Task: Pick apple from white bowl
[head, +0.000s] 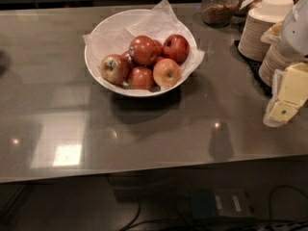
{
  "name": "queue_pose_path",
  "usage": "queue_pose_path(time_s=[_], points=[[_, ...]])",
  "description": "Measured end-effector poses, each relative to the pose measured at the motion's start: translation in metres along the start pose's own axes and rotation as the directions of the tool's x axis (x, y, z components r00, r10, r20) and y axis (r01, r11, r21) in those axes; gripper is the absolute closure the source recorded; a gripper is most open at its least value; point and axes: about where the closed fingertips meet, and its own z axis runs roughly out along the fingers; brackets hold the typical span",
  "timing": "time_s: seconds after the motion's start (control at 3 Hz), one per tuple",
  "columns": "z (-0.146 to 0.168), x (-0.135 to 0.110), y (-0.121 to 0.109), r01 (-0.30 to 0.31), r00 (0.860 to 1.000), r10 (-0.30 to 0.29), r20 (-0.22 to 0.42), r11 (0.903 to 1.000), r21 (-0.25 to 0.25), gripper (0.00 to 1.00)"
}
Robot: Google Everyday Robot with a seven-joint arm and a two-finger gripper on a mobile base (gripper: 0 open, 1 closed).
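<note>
Gripper: the gripper [284, 105] hangs at the frame's right edge, well to the right of the bowl [95, 76] and above the counter [144, 138].
Grip state: it is fully open; nothing shows in its hold.
Arm pose: the arm [296, 30] enters from the upper right, its white casing in front of the stacks [257, 32]; the pale yellow gripper slopes down and toward the bowl from it.
Apple: the apple [143, 49] sits on top of the pile in the middle of the bowl, glossy deep red, with a small sticker on its left side.
Other apples: a duller apple [114, 69] lies at the bowl's left, a pale apple [166, 72] at its front right, more red ones around and beneath.
Bowl: white, lined with crumpled paper [159, 18] that spills over the far rim.
Behind the bowl: a glass jar [219, 6] stands to its far right, just beside the stacks.
</note>
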Motion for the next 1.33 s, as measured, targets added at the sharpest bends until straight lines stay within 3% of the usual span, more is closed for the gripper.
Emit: queue_pose_path(time_s=[0.33, 0.67, 1.0, 1.33], points=[[0.000, 0.000, 0.000, 0.001, 1.000, -0.001, 0.000, 1.0000, 0.000, 0.00], [-0.001, -0.016, -0.006, 0.033, 0.999, -0.034, 0.014, 0.9993, 0.017, 0.00], [0.003, -0.057, -0.018, 0.132, 0.989, -0.133, 0.064, 0.9910, 0.023, 0.00], [0.006, -0.103, -0.031, 0.240, 0.958, -0.239, 0.157, 0.9707, 0.018, 0.00]])
